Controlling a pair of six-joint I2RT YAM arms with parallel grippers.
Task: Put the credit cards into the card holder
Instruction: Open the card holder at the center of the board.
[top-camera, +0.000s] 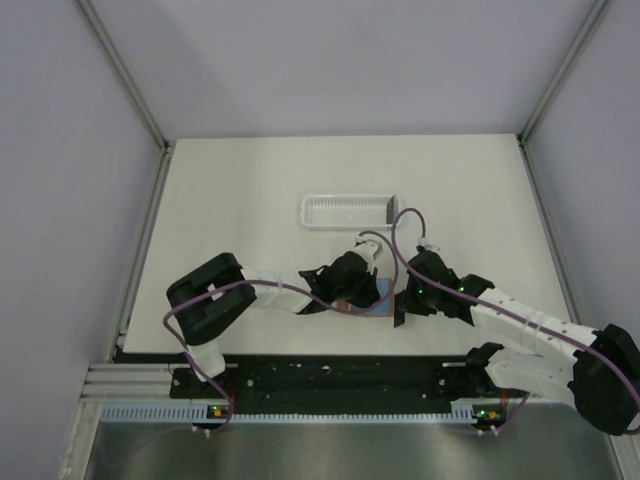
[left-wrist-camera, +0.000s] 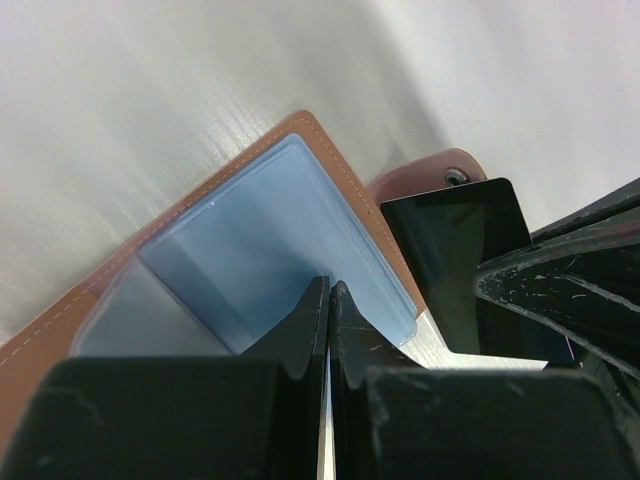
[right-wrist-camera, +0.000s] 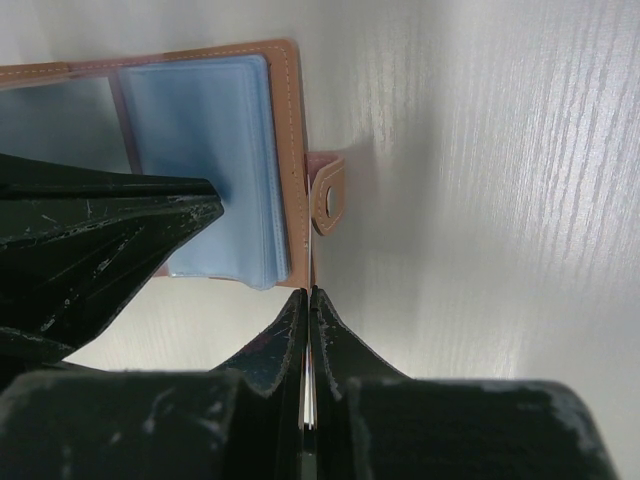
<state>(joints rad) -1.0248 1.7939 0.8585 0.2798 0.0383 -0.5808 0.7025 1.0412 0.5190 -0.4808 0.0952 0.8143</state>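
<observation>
The brown leather card holder (left-wrist-camera: 260, 240) lies open and flat with its blue pockets up. Its long side runs left to right. The left gripper (left-wrist-camera: 330, 292) is squeezed tight, tips pressing on a pocket. The right gripper (right-wrist-camera: 306, 295) pinches a thin black credit card (left-wrist-camera: 455, 250). The card stands on its edge just beside the holder's snap tab and has its flat side towards the holder.

card holder (top-camera: 374, 298) mostly hidden beneath arms, card (left-wrist-camera: 455, 245) partly covered

Right gripper (right-wrist-camera: 306, 294), jaws tight on credit card (right-wrist-camera: 307, 400), beside card holder (right-wrist-camera: 215, 140).
</observation>
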